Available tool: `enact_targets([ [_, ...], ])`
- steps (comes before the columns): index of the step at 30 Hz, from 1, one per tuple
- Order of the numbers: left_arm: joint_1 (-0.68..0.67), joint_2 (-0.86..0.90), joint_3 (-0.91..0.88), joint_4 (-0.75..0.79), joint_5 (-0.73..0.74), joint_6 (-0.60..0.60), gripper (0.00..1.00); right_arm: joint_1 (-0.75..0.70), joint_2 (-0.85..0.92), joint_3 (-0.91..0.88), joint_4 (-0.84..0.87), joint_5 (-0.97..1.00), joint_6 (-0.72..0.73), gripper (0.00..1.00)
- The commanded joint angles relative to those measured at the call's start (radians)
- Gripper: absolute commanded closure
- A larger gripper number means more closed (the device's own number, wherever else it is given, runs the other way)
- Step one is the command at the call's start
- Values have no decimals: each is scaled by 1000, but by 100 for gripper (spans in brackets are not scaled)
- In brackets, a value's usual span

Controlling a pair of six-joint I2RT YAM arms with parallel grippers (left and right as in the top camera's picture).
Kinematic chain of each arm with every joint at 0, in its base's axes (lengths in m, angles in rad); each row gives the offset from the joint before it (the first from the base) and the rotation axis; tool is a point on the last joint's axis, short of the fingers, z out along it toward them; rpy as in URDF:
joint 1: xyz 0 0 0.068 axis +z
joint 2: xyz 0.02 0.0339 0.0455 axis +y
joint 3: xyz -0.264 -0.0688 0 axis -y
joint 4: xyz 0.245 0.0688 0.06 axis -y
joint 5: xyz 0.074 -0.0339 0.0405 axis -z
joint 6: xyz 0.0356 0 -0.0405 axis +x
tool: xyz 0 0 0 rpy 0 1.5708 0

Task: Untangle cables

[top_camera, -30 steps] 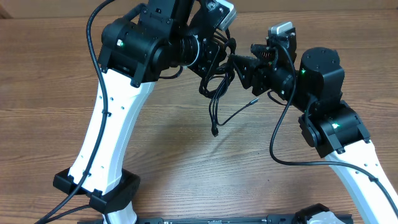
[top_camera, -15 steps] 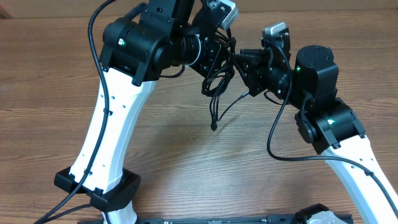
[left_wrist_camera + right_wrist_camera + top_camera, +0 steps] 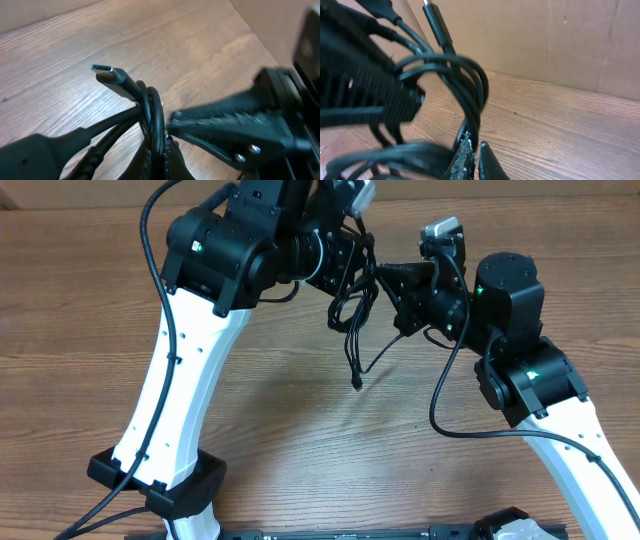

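1. Overhead: the cables (image 3: 352,320) hang bunched above the bench (image 3: 280,430), near its far edge.
2. Left tool (image 3: 358,272) is clamped tight on the bunch.
3. Right tool (image 3: 382,276) is closed, pinching one loop.

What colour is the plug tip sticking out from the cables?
Silver, on a black plug; clearest in the left wrist view.

Nothing can be read in any of the three views. The cables (image 3: 351,340), the black and white housings of the two arms and the wooden table (image 3: 300,440) show no legible text, label, brand mark or number.
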Motion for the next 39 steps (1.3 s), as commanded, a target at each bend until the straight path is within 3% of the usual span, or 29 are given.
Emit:
enact_targets([
  [1, 45, -9, 8, 27, -24, -131, 96, -1, -35, 16, -11, -24, 3, 96],
  [5, 92, -9, 8, 32, 66, -128, 96, -1, -56, 16, -32, -24, -5, 96],
  [9, 97, -9, 8, 15, 173, 29, 96, -1, -58, 16, -13, -1, -4, 94],
  [14, 76, -9, 8, -61, 196, 208, 96, -1, -58, 16, 23, -2, -4, 65],
  [16, 68, -9, 8, -76, 197, 228, 96, -1, -58, 16, 33, -2, -4, 58],
  [19, 53, -9, 8, -75, 212, 228, 96, -1, -58, 16, 36, -2, -4, 56],
  [27, 5, -9, 8, -42, 277, 205, 96, 0, -57, 16, 32, -5, -4, 57],
  [29, 2, -9, 8, -34, 277, 177, 96, 0, -56, 16, 31, -5, -4, 66],
  [32, 4, -9, 8, -19, 277, 145, 96, -1, -55, 16, 21, -1, -4, 93],
  [39, 5, -9, 8, 9, 276, 113, 96, -1, -55, 16, -26, 24, -4, 96],
])
